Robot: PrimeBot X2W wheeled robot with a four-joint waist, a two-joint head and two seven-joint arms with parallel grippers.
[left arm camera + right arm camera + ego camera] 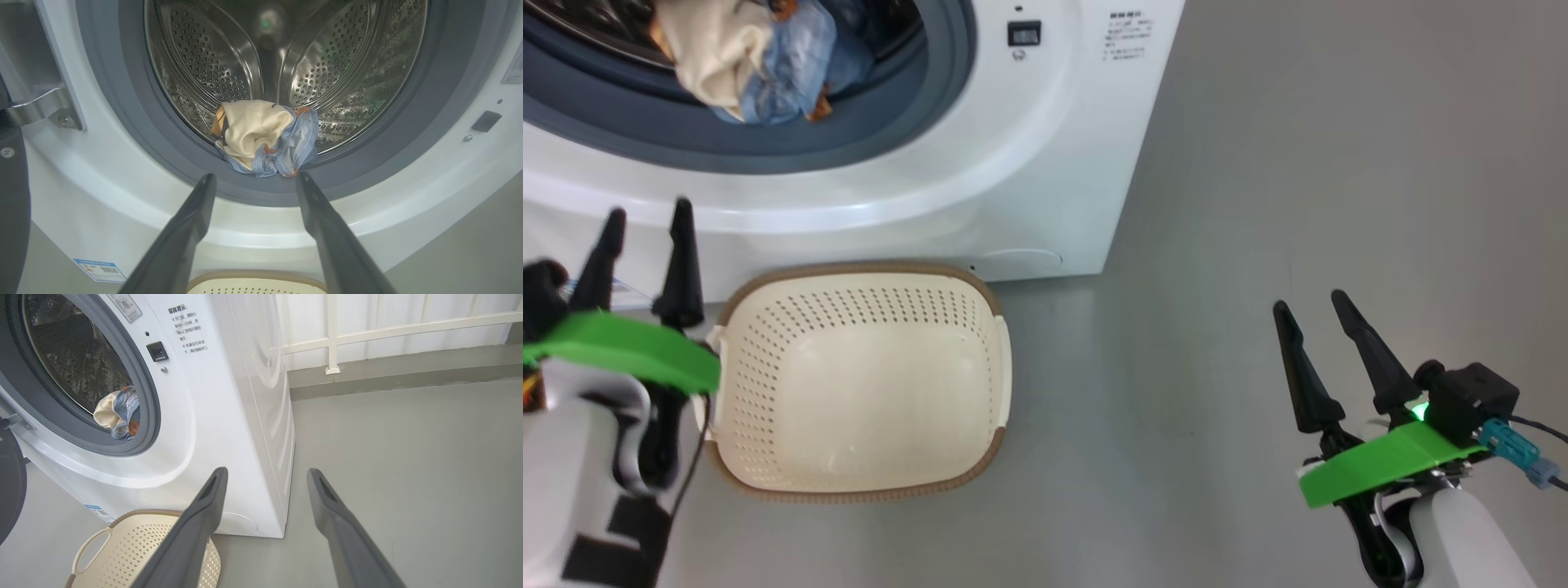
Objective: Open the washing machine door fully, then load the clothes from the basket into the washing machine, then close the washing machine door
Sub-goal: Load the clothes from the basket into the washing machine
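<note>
Clothes [265, 139] sit in the drum [196, 61], just beyond the left hand [256, 176].

Left gripper [647, 211]: lower left of the head view, jaws wide, empty, tips pointing up.
Left fingers [179, 241]: dark, tapered, well parted, touching nothing.
Left bracket [629, 347]: green, across the wrist, above the pale left forearm [572, 457].
Right gripper [1311, 300]: lower right, jaws wide, empty, tips tilted up and leftward.
Right fingers [337, 531]: dark, parted, free.
Right bracket [1388, 461]: green, carrying a black camera [1474, 400] and a lit green lamp [1419, 411]; pale right forearm [1462, 531] below.
</note>
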